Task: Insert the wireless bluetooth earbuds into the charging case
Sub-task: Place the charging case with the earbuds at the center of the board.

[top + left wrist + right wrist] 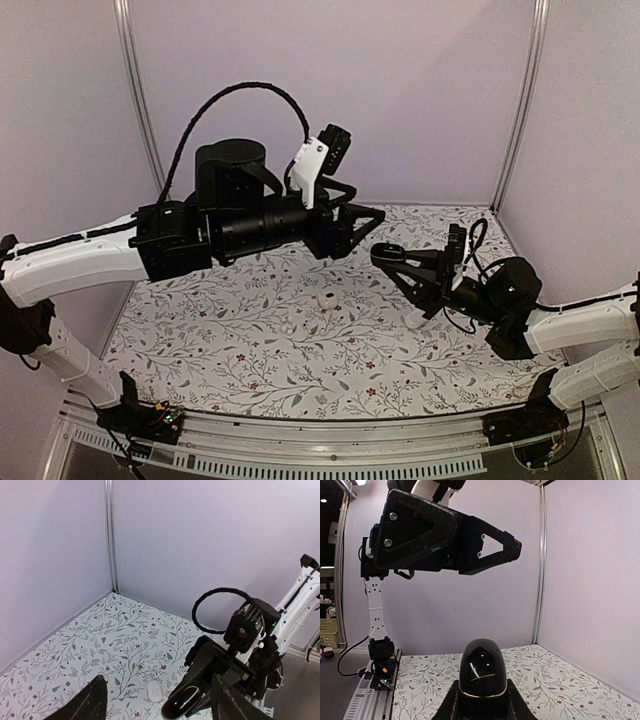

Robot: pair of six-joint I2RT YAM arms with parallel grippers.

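Glossy black case (pixel 481 672), rounded, floral-print table (pixel 250 350)

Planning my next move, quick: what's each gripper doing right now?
Left gripper: open, holding nothing.
Right gripper: closed on the black case.

Floral table (pixel 200 340) with white case (pixel 325 300)

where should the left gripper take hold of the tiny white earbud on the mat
Probably from straight above: the open left gripper closing across the white earbud, which lies low and alone on the mat, apart from the white case. Which way its stem points is too small to tell.
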